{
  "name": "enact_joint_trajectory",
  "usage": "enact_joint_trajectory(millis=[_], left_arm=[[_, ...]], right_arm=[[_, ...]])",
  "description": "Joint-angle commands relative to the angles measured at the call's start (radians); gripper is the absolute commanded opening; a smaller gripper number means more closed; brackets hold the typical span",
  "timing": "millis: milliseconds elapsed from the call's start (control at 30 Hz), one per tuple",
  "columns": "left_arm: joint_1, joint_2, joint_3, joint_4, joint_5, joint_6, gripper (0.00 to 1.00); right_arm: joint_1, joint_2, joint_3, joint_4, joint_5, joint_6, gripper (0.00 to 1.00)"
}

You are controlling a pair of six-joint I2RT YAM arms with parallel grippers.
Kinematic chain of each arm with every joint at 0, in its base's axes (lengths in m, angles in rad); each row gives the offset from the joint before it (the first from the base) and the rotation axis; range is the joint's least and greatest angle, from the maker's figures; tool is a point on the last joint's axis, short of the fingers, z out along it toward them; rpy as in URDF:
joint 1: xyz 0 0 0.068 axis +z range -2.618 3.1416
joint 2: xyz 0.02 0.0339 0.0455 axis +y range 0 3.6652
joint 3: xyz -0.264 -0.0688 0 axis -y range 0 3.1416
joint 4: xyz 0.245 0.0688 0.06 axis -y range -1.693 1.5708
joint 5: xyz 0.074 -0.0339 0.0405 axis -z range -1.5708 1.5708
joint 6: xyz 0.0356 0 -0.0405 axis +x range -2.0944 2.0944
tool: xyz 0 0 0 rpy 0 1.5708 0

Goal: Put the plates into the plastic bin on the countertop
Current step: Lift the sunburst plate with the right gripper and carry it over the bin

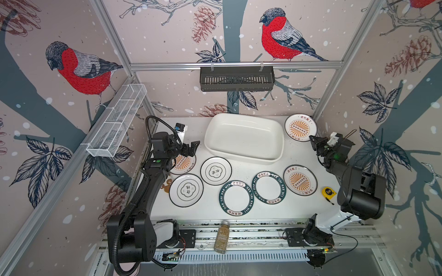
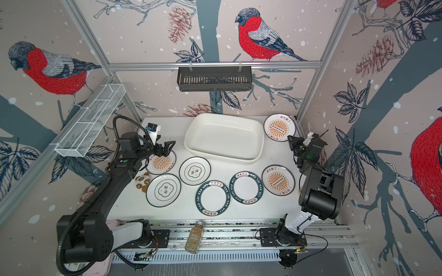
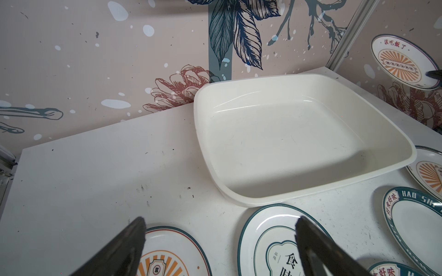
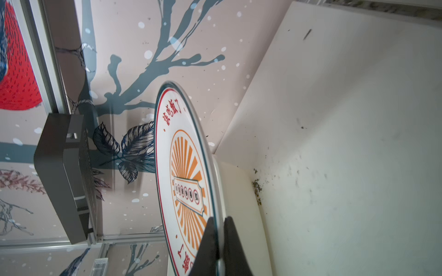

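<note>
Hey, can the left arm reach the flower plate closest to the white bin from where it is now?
Probably yes. The left end effector hangs open close beside that flower plate, whose top is bare. The right end effector is far off, shut on the corner sunburst plate.

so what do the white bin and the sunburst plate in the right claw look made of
bin: likely plastic, glossy; soft highlights streak its smooth moulded walls. sunburst plate in the right claw: glazed ceramic or melamine, can't tell; shiny thin rim, printed pattern.
</note>
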Motion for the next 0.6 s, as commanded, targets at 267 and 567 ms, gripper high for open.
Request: enact_joint_trajectory(millis=[267,567], left_arm=[[-0.004,-0.016,0.015,0.017,0.064,-0.015,0.96],[-0.011,-0.033,0.014,0.004,0.078,-0.013,0.97]], right_arm=[[0.323,0.059,0.291,-0.315,0.089,-0.203,0.01],[0.579,0.289,0.498,-0.346,0.136,-0.212,0.02]])
